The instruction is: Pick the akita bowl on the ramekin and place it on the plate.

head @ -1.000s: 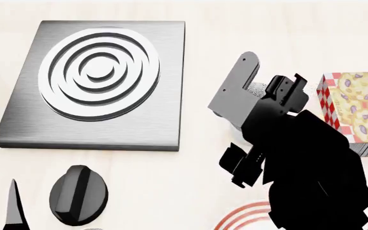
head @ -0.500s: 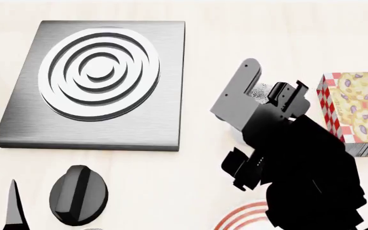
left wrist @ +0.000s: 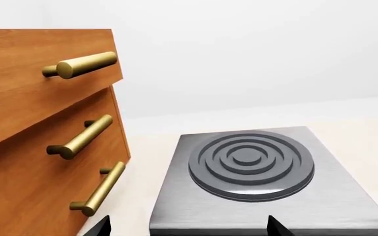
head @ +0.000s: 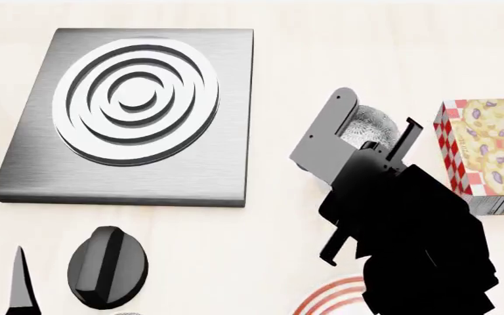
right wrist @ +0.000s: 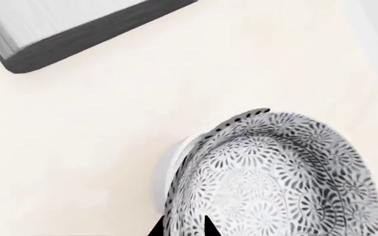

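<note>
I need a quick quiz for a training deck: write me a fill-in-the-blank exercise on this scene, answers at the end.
1. The akita bowl carries a grey-black ____ pattern on its outside.
2. The burner on the steel stove plate is a set of concentric ____.
3. In the head view, the box printed with cookies has a red and white ____ edge.
4. The wooden drawers have ____-coloured bar handles.

Missing words: speckled; rings; checkered; brass
</note>
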